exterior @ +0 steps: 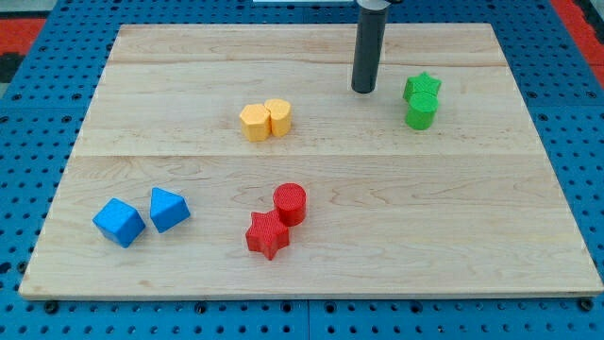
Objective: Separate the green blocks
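In the camera view no brand, label or writing can be read on anything. My tip (363, 91) is the blunt lower end of a smooth, dark, round rod that has no jaws to open or close; it holds nothing and touches no block, resting on the pale wooden board (491, 217) with its visible grain and plank seams.

Just toward the view's right of my tip sit the two green blocks, touching each other: the green star (422, 86) nearer the view's top and the green cylinder (421, 111) right below it.

To the view's left and slightly below my tip, the yellow hexagon (254, 122) and the yellow heart (278, 116) press together.

Well below my tip, toward the view's bottom, the red cylinder (291, 202) touches the red star (267, 234).

Far to the view's lower left are the blue cube (119, 222) and a blue angular block (169, 209), near each other.

All blocks look matte and finely ridged. A blue perforated surface (38, 113) surrounds the board.
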